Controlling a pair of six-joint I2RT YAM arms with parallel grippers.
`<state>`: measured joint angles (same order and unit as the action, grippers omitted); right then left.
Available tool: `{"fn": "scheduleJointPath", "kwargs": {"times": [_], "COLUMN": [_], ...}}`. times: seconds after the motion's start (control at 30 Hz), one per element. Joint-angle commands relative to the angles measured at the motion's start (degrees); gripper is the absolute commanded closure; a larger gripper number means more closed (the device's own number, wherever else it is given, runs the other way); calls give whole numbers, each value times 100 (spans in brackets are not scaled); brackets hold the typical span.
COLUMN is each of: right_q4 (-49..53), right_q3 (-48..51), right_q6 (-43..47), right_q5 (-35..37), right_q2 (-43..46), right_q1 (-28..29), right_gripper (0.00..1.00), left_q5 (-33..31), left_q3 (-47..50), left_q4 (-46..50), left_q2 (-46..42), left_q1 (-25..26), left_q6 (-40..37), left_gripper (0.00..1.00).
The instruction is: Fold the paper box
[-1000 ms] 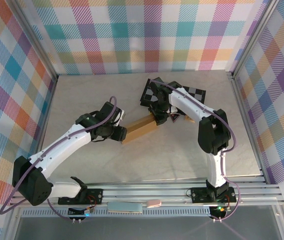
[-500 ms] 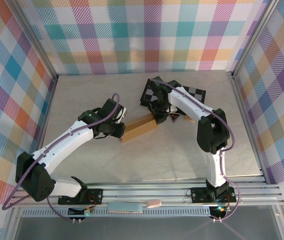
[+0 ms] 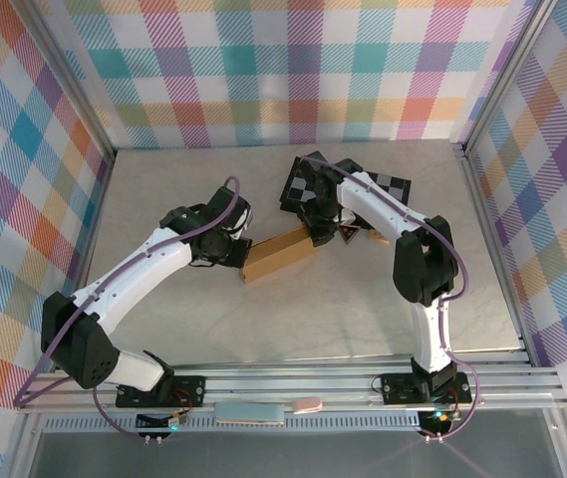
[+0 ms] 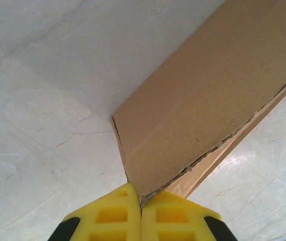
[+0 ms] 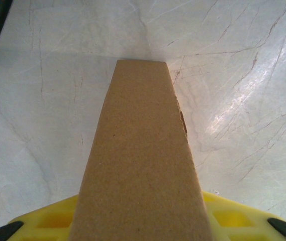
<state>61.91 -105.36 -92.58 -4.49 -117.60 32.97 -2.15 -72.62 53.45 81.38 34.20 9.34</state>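
The paper box (image 3: 278,256) is a slim brown cardboard box held slantwise above the marble table, seen close up in the left wrist view (image 4: 203,95) and the right wrist view (image 5: 140,165). My left gripper (image 3: 237,255) is at its lower-left end. Its yellow fingers (image 4: 112,211) are shut together (image 4: 141,195), their tips touching the box's near corner, where a seam gapes slightly. My right gripper (image 3: 315,237) is at the upper-right end, shut on the box, which fills the gap (image 5: 140,213) between its yellow fingers (image 5: 233,213).
A black-and-grey checkered board (image 3: 393,184) lies behind the right gripper, partly under the right arm. A metal rail (image 3: 293,383) runs along the near edge, with a pale blue pad (image 3: 250,412) below it. Plaid walls enclose three sides. Bare marble (image 3: 313,309) lies in front of the box.
The left gripper's fingers have come together, and the left arm has shifted slightly at the box's left end. The right gripper and the box have stayed put.
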Motion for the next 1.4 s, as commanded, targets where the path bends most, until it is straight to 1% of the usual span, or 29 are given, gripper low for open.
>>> {"fn": "scheduleJointPath", "kwargs": {"times": [0.0,0.1,0.17,0.37,0.57,0.73,0.93,1.07,1.37], "right_q4": [565,550,534,480,458,419,429,408,343], "right_q3": [-151,-134,-134,-141,-151,-160,-168,-160,-133], "right_q6": [-748,-736,-752,-755,-757,-757,-756,-756,-783], "right_q5": [-131,-140,-140,-156,-166,-175,-184,-209,-236], "right_q2": [-150,-170,-182,-210,-236,-237,-247,-262,-271], "right_q1": [60,60,60,69,74,73,77,69,69], "right_gripper": [57,57,58,59,60,60,60,60,61], "left_q5": [339,503,579,159,-80,-259,-246,-205,-607], "left_q3": [-258,-387,-442,-498,-480,-330,-384,-305,88], "left_q4": [114,229,238,288,152,-88,-105,-201,-643], "left_q2": [84,221,290,306,323,311,378,361,223], "left_q1": [-18,-18,-10,69,165,262,268,287,504], "left_q6": [174,402,694,1281,1894,2090,2297,2578,2556], "left_gripper": [100,100,100,100,100,100,100,100,100]}}
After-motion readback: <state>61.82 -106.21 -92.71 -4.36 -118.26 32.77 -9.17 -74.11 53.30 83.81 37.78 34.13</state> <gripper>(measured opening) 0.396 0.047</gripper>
